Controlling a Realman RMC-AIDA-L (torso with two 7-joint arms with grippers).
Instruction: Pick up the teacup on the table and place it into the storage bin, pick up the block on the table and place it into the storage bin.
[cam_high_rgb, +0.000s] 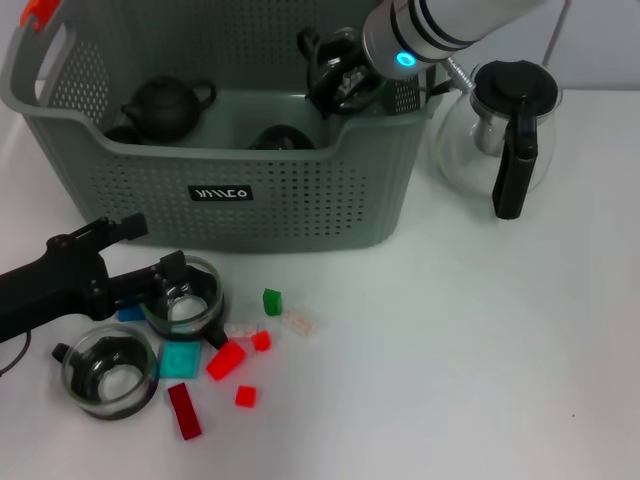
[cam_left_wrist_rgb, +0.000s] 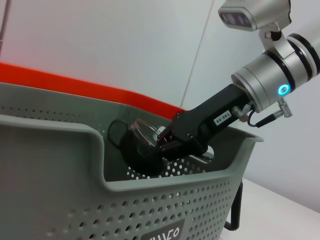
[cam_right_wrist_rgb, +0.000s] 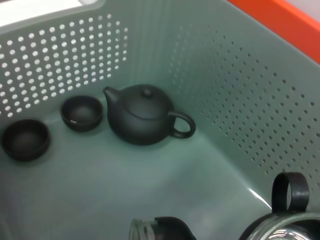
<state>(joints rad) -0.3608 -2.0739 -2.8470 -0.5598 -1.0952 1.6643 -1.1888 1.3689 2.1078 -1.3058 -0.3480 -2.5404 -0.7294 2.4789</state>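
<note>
From the head cam I've got the right gripper (cam_high_rgb: 335, 85) down inside the storage bin (cam_high_rgb: 300, 190) at about 1 o'clock, clamped on a glass teacup (cam_high_rgb: 332, 68), while the left gripper (cam_high_rgb: 170, 285) sits at 8 o'clock above the table, open and empty. The left wrist cam shows the right claw (cam_left_wrist_rgb: 167, 142) pinching that cup (cam_left_wrist_rgb: 142, 132) inside the bin. On the right wrist cam I see a black teapot (cam_right_wrist_rgb: 142, 115) and two small dark cups (cam_right_wrist_rgb: 81, 112) on the bin floor.

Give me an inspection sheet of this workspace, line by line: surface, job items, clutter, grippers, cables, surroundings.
Surface: white table.
Job's things: grey perforated storage bin holds a black teapot and two small black cups; two glass teacups and scattered plastic blocks sit before it.
Clutter: glass coffee pot beside the bin.
Grippers: right gripper inside the bin, shut on a glass cup; left gripper above the table, open and empty.
Cables: thin wire at the right wrist.
Surroundings: white panelled wall behind.
</note>
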